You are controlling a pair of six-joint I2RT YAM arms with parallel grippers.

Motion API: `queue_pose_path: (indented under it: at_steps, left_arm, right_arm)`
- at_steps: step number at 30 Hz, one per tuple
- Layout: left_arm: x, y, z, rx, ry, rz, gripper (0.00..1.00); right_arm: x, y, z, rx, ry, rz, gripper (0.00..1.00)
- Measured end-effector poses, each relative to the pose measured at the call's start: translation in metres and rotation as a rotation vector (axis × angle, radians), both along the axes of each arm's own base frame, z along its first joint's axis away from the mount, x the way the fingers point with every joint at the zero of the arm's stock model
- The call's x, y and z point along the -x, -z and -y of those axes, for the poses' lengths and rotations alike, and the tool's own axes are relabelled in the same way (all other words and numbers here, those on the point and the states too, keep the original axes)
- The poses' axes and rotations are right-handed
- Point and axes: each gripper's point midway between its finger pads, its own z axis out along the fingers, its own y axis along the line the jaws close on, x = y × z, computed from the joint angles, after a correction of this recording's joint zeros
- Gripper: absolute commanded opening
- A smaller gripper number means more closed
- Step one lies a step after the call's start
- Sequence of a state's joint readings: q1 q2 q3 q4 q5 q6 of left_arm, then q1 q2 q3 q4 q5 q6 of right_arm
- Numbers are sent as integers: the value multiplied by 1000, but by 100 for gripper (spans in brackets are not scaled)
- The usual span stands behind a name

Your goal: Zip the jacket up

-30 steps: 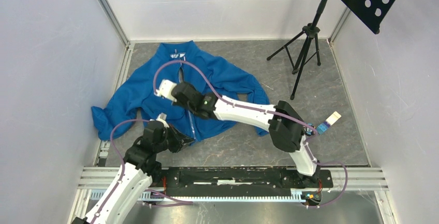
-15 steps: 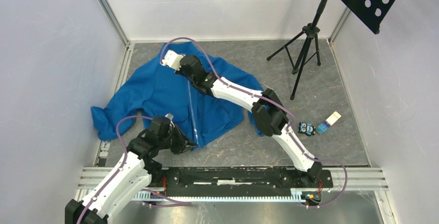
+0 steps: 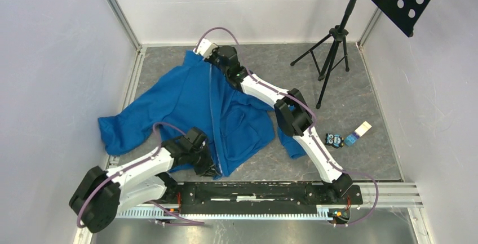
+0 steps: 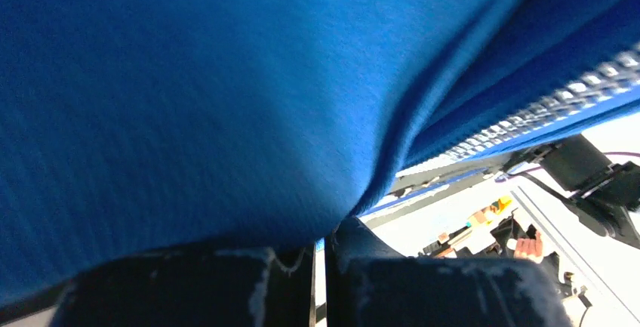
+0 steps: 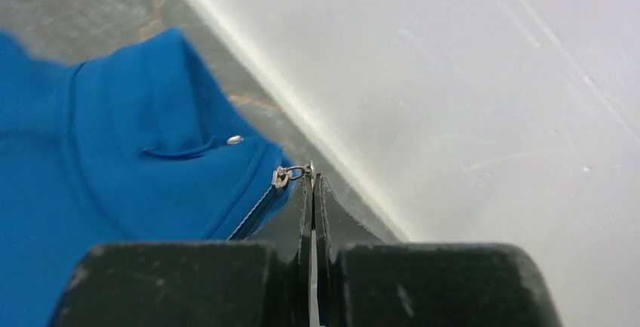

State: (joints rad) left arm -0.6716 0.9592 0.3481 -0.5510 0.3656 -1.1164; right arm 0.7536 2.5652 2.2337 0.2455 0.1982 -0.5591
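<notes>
Right arm [image 3: 265,89] at full forward reach, left arm [image 3: 141,168] low and bent, right gripper [image 5: 312,177] and left gripper [image 4: 322,248] both pinched on the jacket [image 3: 186,94].

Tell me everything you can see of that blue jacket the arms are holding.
The jacket is bright blue fleece, lying front-up and rumpled on the grey table, collar toward the far wall. One sleeve trails left. Its front zipper looks closed up to the collar. The right gripper pinches the metal pull tab there; the left gripper clamps the bottom hem.
</notes>
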Motion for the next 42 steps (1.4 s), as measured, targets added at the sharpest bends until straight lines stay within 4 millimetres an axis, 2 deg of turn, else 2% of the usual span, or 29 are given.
queue_pose_path:
  at_steps: [2,4,9,10,11,14,15,16,17,19,22,24,26,28,32,35,38,40,42]
  left_arm:
    - [3,7,2,-17,12,-33,2]
    - [-5,9,7,-10,10,-22,2]
    - [-16,9,17,4,11,-4,2]
    - [-18,9,18,0,11,-6,2]
    - [-20,8,19,-6,10,-6,2]
    - [-29,6,22,-31,7,9,2]
    - [-31,6,23,-39,7,13,2]
    - [-33,6,23,-51,8,15,2]
    - [-36,6,23,-62,10,16,4]
    - [-43,5,25,-74,12,35,21]
    - [-55,0,27,-70,8,93,44]
    - [-59,-6,26,-52,3,147,55]
    - [-62,-14,23,-20,-13,213,64]
    - [-64,-27,19,15,-33,283,70]
    - [-69,-60,13,89,-75,427,96]
    - [-69,-87,8,151,-103,525,99]
    - [-68,-122,0,194,-119,622,100]
    - [-70,-156,-3,215,-113,703,100]
    - [-73,-202,-6,235,-99,809,100]
  right_arm:
    - [-15,-9,11,-34,-1,26,0]
    - [-25,-10,19,-54,-13,31,0]
    - [-37,-6,26,-84,-41,41,0]
    - [-37,-6,25,-91,-48,44,5]
    - [-38,-7,25,-99,-53,50,19]
    - [-40,-13,26,-139,-50,57,77]
    - [-42,-17,30,-154,-40,64,93]
    - [-43,-19,35,-166,-29,58,98]
    - [-44,-19,43,-172,-14,42,98]
    - [-41,-16,61,-176,25,-10,98]
    - [-23,-13,90,-176,87,-127,98]
    - [2,-19,113,-191,129,-208,98]
    - [38,-31,131,-218,145,-286,98]
    - [82,-53,143,-283,135,-349,98]
    - [171,-107,152,-419,-1,-420,98]
    - [227,-126,162,-469,-93,-463,98]
    - [267,-127,182,-485,-126,-495,98]
    - [290,-123,201,-487,-121,-506,98]
    - [308,-127,220,-493,-106,-496,98]
